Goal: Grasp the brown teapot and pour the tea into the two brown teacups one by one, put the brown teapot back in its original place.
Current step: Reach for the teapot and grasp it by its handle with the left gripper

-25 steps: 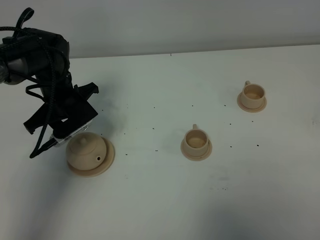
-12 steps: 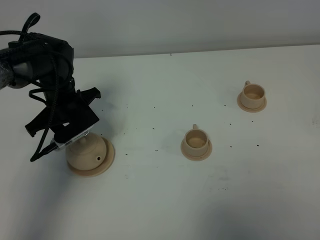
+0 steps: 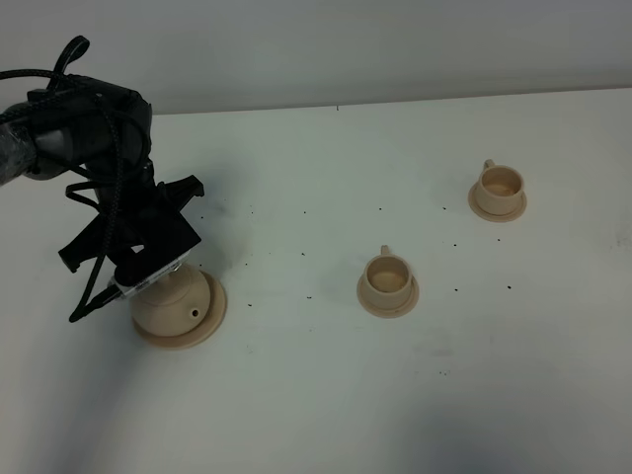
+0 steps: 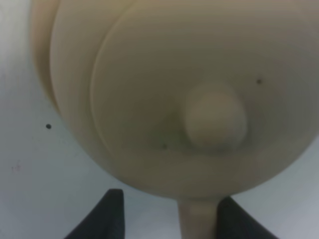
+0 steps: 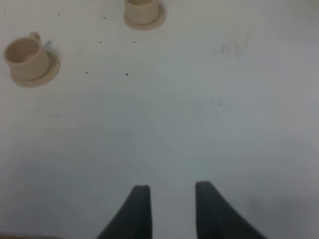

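Judging from the white table [image 3: 326,395] down to the smallest parts, the task is taken to be at its very first step, with no pouring done.

The left arm [image 3: 94,148] is bent low over the table's left side, and its wrist covers the top of the brown teapot [image 3: 176,304]. The teapot is seated upright on the large saucer [image 3: 214,308], its original place, so it has not been lifted.

The nearer teacup [image 3: 387,275] is set on its own small saucer [image 3: 387,309] near the middle of the table. The farther teacup [image 3: 500,184] is set on a matching saucer [image 3: 497,214] toward the back right. Both are well apart from the teapot, and no tea can be made out in either cup.

In the left wrist view the left gripper [image 4: 172,216] is seen with its fingers parted on either side of the loop handle [image 4: 198,219], below the lid knob [image 4: 215,124]. One finger appears close against the handle and the other stands clear of it, so no grip is judged to be made.

The right gripper [image 5: 169,209] is held over bare table with its fingers apart and nothing between them.

What is left is judged to be nearly everything: the handle is to be clamped, the teapot raised, each cup filled in turn, and the teapot set back on the large saucer.
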Controlling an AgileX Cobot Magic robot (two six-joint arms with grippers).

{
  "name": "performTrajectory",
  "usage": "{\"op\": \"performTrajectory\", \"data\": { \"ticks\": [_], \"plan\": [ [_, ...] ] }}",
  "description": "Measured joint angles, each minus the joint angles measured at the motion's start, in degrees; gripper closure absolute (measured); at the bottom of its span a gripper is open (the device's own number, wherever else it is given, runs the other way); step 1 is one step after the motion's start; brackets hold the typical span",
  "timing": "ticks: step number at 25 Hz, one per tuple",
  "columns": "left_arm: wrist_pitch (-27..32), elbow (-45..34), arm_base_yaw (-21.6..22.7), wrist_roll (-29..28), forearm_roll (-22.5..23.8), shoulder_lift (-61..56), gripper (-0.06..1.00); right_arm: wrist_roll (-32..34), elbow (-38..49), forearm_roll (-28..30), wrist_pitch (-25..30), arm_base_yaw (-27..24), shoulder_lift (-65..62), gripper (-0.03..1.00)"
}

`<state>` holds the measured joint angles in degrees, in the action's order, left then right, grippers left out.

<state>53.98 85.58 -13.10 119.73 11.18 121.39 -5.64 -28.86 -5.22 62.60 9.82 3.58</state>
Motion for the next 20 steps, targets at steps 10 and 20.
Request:
{"op": "performTrajectory", "data": {
  "ticks": [10, 20],
  "plan": [
    [-2.02, 0.00, 0.00, 0.00, -1.28, 0.00, 0.54, 0.00, 0.00, 0.00, 0.00, 0.00, 0.00, 0.73],
    [-2.50, 0.00, 0.00, 0.00, -1.92, 0.00, 0.54, 0.00, 0.00, 0.00, 0.00, 0.00, 0.00, 0.73]
  ]
}}
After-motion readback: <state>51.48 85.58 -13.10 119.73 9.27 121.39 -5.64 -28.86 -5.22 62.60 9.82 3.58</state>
